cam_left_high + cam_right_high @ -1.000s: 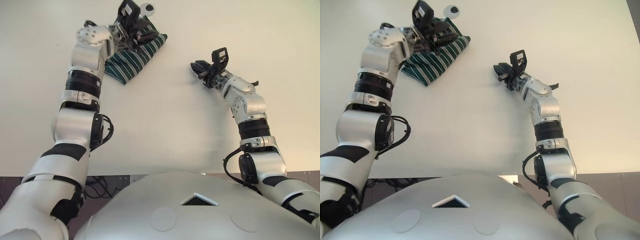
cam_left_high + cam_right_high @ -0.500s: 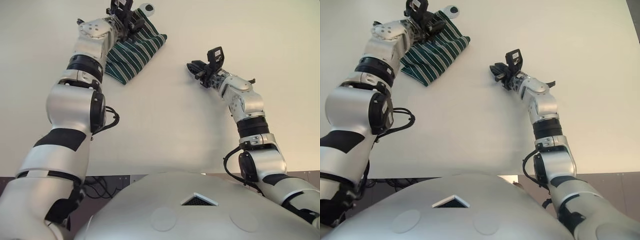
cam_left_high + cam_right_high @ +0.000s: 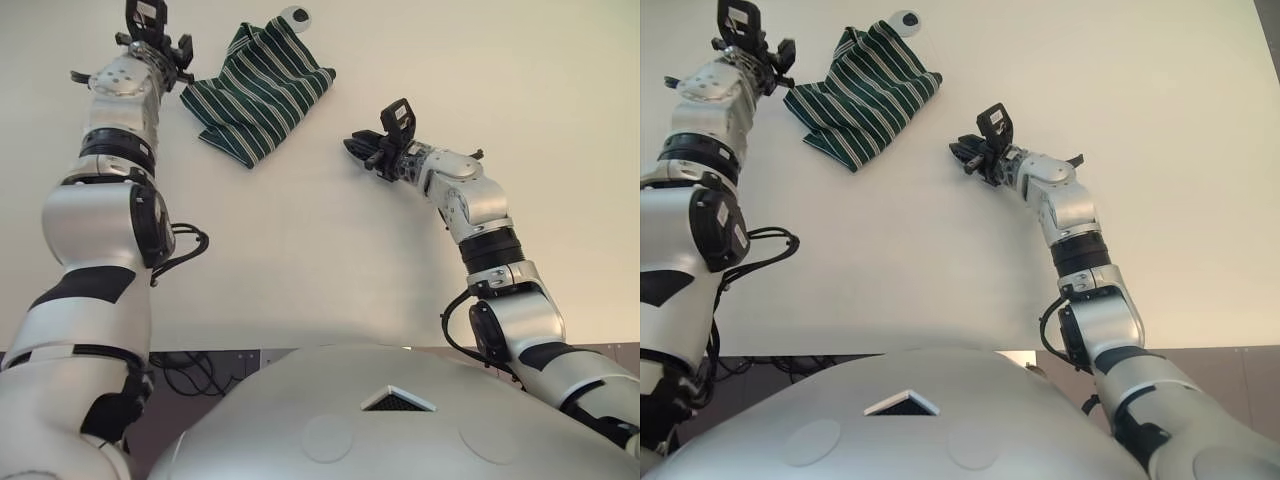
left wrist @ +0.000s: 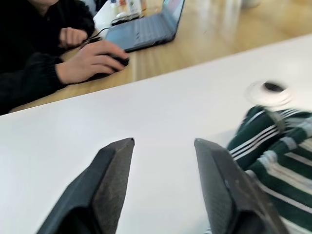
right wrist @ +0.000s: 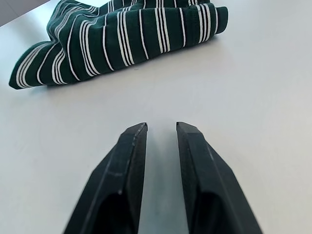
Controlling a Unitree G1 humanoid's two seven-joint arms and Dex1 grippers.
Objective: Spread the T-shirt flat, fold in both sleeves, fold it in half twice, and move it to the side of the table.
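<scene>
The green T-shirt [image 3: 262, 92] with white stripes lies as a folded bundle at the far left of the white table [image 3: 330, 260]. My left gripper [image 3: 150, 30] is to the left of the shirt, apart from it, and stands open with nothing between its fingers [image 4: 117, 161]; the shirt's edge [image 4: 273, 146] lies beside it. My right gripper [image 3: 358, 150] hovers low over the table to the right of the shirt, pointing at it. Its fingers [image 5: 131, 146] are open by a narrow gap and hold nothing, and the shirt [image 5: 122, 39] lies a short way ahead.
A small white disc [image 3: 295, 15] with a dark centre sits on the table just beyond the shirt. The table's near edge [image 3: 300, 347] runs in front of me. Beyond its far edge, a person's hand [image 4: 87, 61] rests on a mouse beside a laptop [image 4: 146, 27].
My left gripper has come off the top of the shirt and swung left, away from it. My right gripper has slid left toward the shirt. The shirt stays in place.
</scene>
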